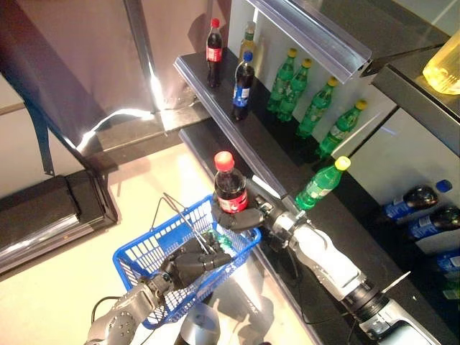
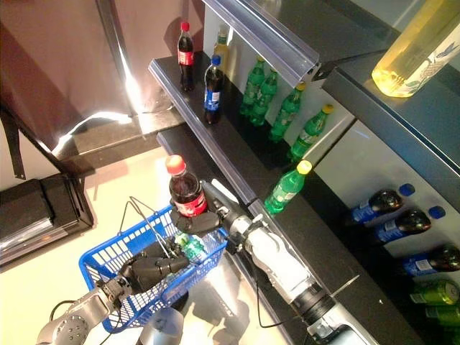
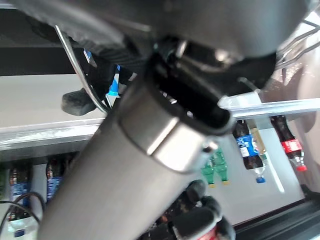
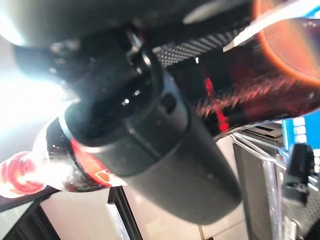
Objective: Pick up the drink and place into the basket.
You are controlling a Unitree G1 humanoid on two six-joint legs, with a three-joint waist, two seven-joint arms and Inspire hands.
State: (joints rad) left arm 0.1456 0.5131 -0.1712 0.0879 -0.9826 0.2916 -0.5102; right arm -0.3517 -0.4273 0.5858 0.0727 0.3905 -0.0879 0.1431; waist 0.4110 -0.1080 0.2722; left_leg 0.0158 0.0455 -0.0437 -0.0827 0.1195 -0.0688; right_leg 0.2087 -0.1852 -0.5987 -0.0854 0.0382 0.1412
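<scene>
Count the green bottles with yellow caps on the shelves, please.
5. Four stand in a row on the upper shelf. One stands near the front edge of the same shelf, beside the right hand. Others may be hidden.

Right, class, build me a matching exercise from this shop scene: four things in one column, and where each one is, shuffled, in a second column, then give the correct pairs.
Things:
1. Red-capped cola bottle
2. Blue basket
3. Yellow-capped green bottle
4. Blue-capped dark bottle

Places:
A. Standing on the upper shelf beside another cola bottle
B. Held by its wire handles in the left robot hand
C. Gripped upright by the right robot hand, above the basket's rim
D. Alone at the front edge of the upper shelf, just beyond the right arm

Pairs: 1-C, 2-B, 3-D, 4-A
</scene>
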